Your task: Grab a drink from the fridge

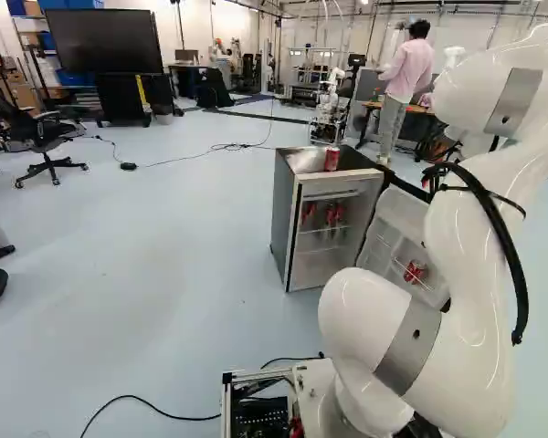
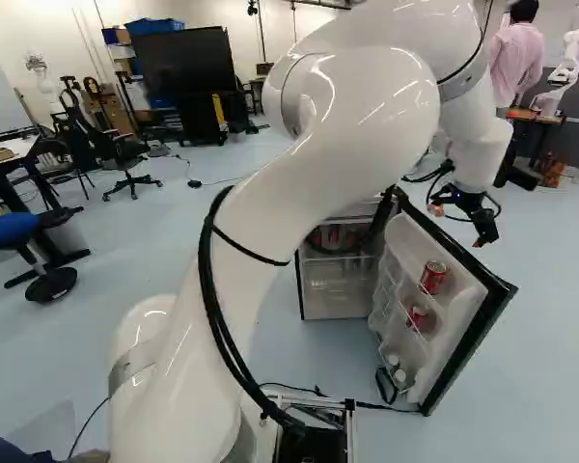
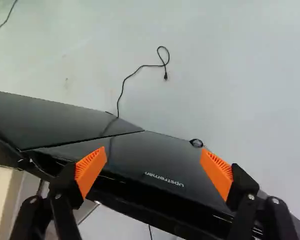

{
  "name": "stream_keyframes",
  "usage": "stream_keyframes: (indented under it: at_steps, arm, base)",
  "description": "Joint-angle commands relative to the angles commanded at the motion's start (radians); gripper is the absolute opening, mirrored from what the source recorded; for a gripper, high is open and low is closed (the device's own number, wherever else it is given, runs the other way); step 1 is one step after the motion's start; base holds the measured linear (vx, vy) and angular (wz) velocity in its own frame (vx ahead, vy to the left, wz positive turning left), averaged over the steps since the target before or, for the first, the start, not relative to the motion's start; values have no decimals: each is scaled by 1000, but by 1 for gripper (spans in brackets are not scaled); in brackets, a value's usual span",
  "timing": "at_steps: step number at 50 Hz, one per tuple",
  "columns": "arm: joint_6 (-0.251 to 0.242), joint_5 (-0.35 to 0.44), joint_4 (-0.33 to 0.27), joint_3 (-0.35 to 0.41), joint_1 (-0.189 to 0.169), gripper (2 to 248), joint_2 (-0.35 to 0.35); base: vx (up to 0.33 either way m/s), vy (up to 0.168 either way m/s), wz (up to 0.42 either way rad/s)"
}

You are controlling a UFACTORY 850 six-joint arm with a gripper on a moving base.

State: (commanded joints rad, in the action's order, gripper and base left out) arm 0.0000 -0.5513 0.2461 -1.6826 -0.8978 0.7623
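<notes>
Standing upright on the small fridge (image 1: 286, 214) with dark sides was a red metal drink can (image 1: 331, 159), its long axis vertical, near the front edge of the top. The fridge stood upright too, its open front turned towards the base, and more red cans (image 1: 333, 214) sat on the wire shelf inside, beneath that top. Its black-edged door with a white inner face (image 2: 473, 338) was swung wide. The door racks held an upper red can (image 2: 432, 277) and a lower red can (image 2: 420, 318), one below the other, their long axes running roughly up the door; which way their printed fronts pointed could not be told. White caps (image 2: 396, 371) showed in the bottom rack.

Beyond the door's outer side, in the right base view, hung the black gripper (image 2: 482, 233), pointing downward at the end of the white jointed arm (image 1: 466, 274). Its jaws were spread well apart with nothing gripped, one orange ribbed pad (image 3: 91, 170) facing the other. Ahead of the fingers lay a glossy black surface (image 3: 165, 150), and past that a thin black cable (image 3: 124, 85) looped across the pale floor (image 3: 240, 75).
</notes>
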Motion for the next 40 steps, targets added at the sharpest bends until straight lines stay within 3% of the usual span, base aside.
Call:
stream_keyframes:
  at_steps: [40]
  arm:
    - [0,-415,0,-182,-73,247,116]
  base:
    - [0,0,0]
